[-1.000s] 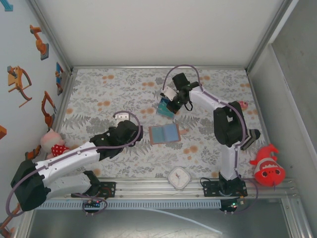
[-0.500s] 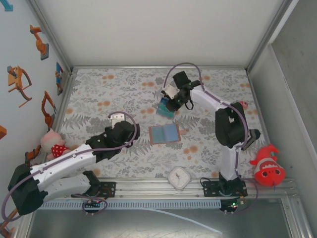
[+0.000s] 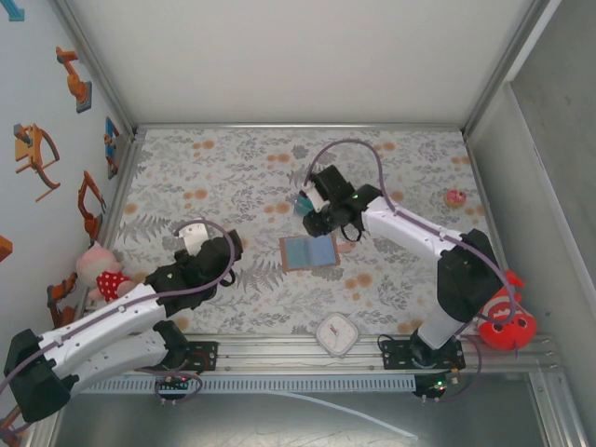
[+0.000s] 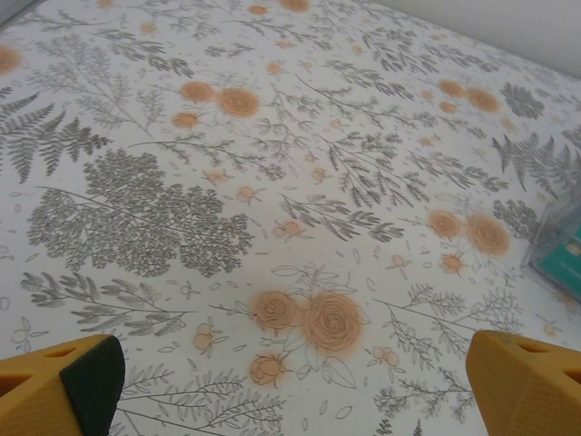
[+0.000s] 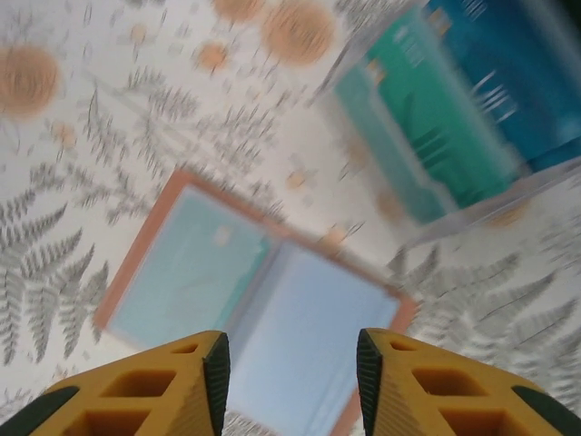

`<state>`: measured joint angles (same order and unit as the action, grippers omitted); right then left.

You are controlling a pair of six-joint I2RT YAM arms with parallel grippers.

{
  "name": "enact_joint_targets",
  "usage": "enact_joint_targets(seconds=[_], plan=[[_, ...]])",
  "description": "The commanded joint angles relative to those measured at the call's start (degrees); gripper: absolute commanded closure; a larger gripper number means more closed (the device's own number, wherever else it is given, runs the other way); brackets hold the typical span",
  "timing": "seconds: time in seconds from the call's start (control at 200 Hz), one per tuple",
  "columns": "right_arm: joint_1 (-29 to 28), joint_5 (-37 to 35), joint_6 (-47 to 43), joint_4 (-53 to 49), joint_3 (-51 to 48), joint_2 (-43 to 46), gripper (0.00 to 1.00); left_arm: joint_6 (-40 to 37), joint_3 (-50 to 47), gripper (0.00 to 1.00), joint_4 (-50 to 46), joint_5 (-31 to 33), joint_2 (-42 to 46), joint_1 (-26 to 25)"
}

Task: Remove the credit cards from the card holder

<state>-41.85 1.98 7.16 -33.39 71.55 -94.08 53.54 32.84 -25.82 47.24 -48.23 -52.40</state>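
Now the right pincer (image 5: pixel 290 363) is hovering open and empty over the splayed card holder (image 5: pixel 245 300), probably for card access, the left pincer (image 4: pixel 290 372) idling open and empty.

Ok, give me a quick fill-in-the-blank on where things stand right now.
1. The card holder lies ___ on the floral table, pale blue side up.
2. The right gripper is open, over the ___.
3. The left gripper is open and holds ___.
Missing: open; card holder; nothing.
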Motion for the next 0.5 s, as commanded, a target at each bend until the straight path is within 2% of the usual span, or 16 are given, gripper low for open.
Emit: enact_joint_targets(seconds=[0.0, 0.08, 0.2, 0.496], plan=[[-3.1, -2.4, 7.6, 1.9, -3.2, 0.9, 0.57, 5.2, -1.8, 0.03, -4.0, 4.0, 2.7, 0.4], [-6.1, -2.3, 9.4, 3.6, -4.7, 0.1, 0.54, 5.9, -2.8, 0.03, -4.7, 4.4, 4.6, 0.3], [-8.8, -1.1, 11.1, 6.4, -5.6, -2.3, 0.42, 6.6, -3.6, 0.03, -5.9, 4.5, 6.6, 0.4], [-11.7, -3.0, 9.8, 5.9, -1.8, -10.3, 0.41, 7.8, -4.6, 0.03, -7.7, 4.6, 8.8, 0.4]])
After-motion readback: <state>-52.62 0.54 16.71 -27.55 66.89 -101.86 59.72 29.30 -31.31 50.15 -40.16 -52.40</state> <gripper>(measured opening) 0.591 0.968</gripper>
